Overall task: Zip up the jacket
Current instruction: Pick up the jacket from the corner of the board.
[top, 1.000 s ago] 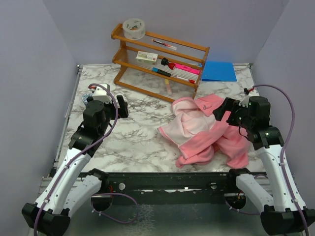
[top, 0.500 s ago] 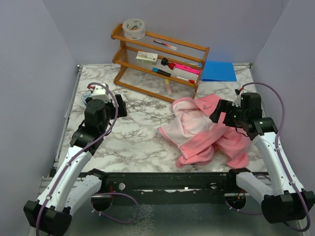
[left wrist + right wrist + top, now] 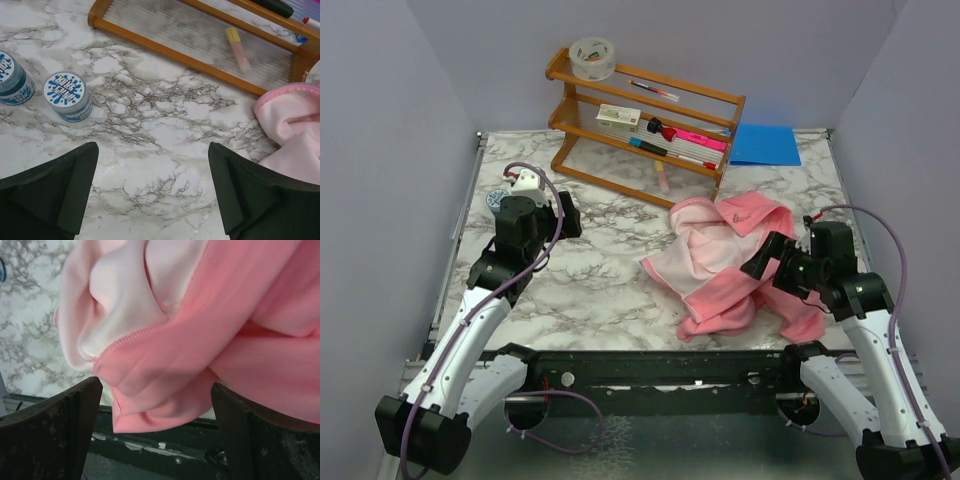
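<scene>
Marble table (image 3: 600,285) bears the jacket (image 3: 720,262) crumpled, spread mostly left-right.

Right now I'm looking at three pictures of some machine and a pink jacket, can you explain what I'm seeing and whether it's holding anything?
These are two robot arms bolted at the near edge of a marble table. The wide picture looks down from above and behind them. The other two come from a camera on each wrist, so the dark shapes in the bottom corners belong to that arm's own tool. On the table lie a crumpled pink jacket, a wooden rack with a tape roll on top, a blue sheet and small blue-lidded jars. The left tool is open over bare table. The right tool is open well above the jacket. Neither holds anything.
</scene>
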Available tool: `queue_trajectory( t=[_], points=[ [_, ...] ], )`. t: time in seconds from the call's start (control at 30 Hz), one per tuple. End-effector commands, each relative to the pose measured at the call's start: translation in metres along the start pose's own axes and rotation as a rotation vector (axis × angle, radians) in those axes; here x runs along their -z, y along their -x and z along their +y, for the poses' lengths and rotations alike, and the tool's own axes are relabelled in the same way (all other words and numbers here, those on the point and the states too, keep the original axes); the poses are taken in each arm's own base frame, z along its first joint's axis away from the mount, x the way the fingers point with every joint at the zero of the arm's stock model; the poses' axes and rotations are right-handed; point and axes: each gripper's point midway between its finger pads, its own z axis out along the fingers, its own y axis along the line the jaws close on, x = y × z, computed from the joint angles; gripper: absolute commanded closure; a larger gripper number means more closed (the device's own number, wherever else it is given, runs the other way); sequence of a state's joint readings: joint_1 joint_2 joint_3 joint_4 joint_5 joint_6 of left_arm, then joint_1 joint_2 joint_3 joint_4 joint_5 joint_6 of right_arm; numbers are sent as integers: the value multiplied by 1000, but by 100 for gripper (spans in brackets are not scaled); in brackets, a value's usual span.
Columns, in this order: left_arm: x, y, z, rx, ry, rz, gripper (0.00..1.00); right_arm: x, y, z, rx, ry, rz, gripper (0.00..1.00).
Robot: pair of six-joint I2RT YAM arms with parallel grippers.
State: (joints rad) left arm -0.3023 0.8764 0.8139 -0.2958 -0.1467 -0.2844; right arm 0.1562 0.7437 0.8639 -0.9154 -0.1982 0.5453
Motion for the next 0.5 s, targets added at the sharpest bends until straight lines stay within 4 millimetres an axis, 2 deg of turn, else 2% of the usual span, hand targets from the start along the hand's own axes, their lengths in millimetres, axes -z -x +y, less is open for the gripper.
queue_trajectory(
  t=[0.0,0.07,0.13,0.23,0.33,0.47],
  points=[
    [0,-1,-6,7,-34,6,1,0,-51,-6,-107,3,196,0],
    [0,-1,-7,8,-39,10,1,-6,-63,-5,-128,33,243,0],
    [0,-3,-8,10,-44,16,1,-14,-66,1,-149,85,249,0],
    [2,-6,-12,44,-59,29,1,-24,-52,20,-155,203,189,0],
    [3,-18,-25,150,-117,77,1,-25,-31,39,-139,301,102,5],
    [5,-40,-58,323,-265,162,1,-23,-13,56,-114,389,38,23]
  ],
)
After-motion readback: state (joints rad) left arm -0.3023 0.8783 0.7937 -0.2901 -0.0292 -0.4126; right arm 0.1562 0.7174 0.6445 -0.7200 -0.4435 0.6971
